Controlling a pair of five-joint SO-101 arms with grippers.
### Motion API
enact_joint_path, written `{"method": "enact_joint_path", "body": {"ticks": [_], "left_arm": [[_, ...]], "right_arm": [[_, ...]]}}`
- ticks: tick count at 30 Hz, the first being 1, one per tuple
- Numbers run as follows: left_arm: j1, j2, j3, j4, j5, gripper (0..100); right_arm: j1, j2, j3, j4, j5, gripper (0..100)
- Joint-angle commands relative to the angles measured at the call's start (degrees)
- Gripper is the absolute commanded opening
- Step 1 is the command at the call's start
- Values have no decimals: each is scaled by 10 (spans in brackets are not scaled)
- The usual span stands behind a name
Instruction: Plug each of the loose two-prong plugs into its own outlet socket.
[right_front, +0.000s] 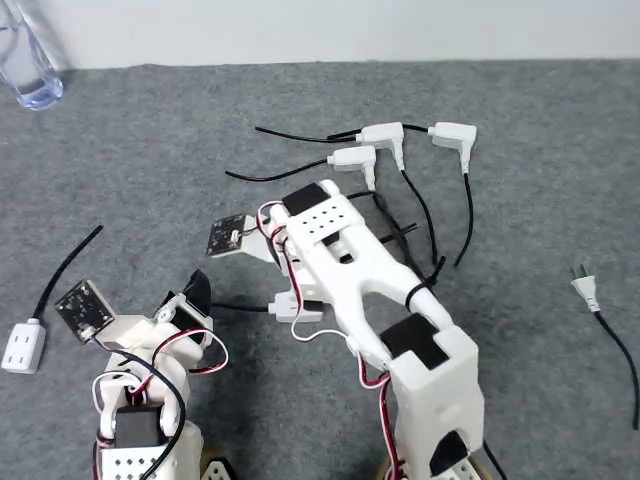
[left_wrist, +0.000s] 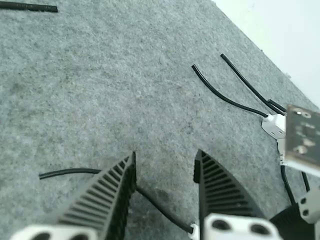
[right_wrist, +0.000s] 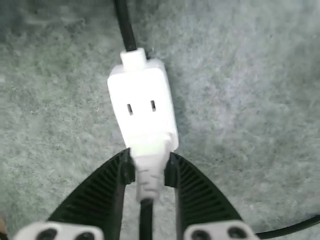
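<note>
Right hand (right_wrist: 148, 165) is pinching a plug (right_wrist: 148, 177) right at the socket (right_wrist: 142, 110), left hand (left_wrist: 165, 156) is part open. Seating step I'd say, next needs a straight push.

Grey felt mat (right_front: 120, 150); white wall (right_front: 300, 30) behind.

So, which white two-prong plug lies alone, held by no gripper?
The white plug on a black cord near the grey felt's right edge; a second plug sits in the right gripper, against a white socket block.
</note>
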Motion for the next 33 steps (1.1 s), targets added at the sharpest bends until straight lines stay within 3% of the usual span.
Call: {"method": "enact_joint_path", "body": {"ticks": [1, 5, 15, 23, 25, 29, 31, 33], "left_arm": [[2, -4, -6, -2, -6, 184], [2, -4, -6, -2, -6, 184], [0, -4, -6, -2, -5, 184], [1, -4, -6, -2, -5, 184], [1, -4, -6, -2, -5, 184], [1, -4, -6, -2, -5, 184], [1, -4, -6, -2, -5, 184], [1, -4, -6, -2, -5, 184]], "right_arm": [[-38, 28, -9, 29, -4, 166], [-44, -13, -11, 54, -2, 262], [-68, -37, -7, 23, -6, 263], [-67, 38, -11, 0, -2, 262], [-66, 51, -12, 0, 0, 230], [-66, 62, -12, 0, 36, 0], [-60, 63, -11, 0, 39, 40], [-51, 58, -12, -8, 39, 1]]}}
